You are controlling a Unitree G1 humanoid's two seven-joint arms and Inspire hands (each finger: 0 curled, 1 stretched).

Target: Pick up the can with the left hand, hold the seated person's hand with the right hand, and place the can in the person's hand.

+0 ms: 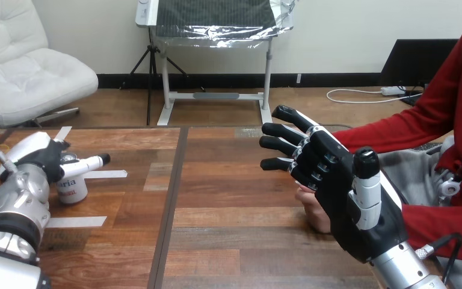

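White cylindrical can (pixel 72 188) wants a full wrap first: left hand (pixel 43 158) rests straight-fingered on it, right hand (pixel 337 180) spread open

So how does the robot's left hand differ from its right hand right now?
The left hand sits low at the view's left, against the standing can; the right hand is at the right, in front of the person's hand. The right hand is open with straight fingers; the left hand's grasp cannot be judged. Both reach over the wooden table.
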